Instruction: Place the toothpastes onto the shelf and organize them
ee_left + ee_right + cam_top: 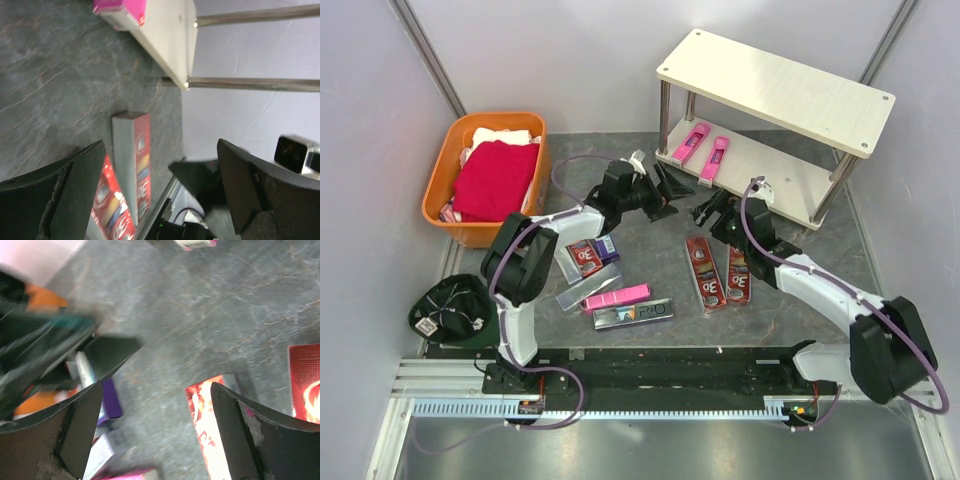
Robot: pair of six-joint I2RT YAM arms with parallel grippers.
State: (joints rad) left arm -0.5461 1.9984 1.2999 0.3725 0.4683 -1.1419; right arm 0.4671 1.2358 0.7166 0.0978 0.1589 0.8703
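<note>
Jaws are held wide and empty on the left gripper (667,188) and the right gripper (712,212). On the near side of the right gripper lie two dark red cardboard toothpaste cartons (705,272); one is best straddled square-on across its narrow width. Beyond both, two bright pink cartons (690,142) are seen on the lower board of the pale cream two-tier wooden shelf (775,90). A mixed carton pile (618,296) on the near side of the left gripper seems partly hidden by its arm; wrist views are blurred.

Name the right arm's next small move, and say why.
Probably lower the right hand onto the nearest dark red carton: the hand is open and empty, that carton lies flat on the table just beside it, and only two pink cartons sit on the lower board of the shelf.
</note>
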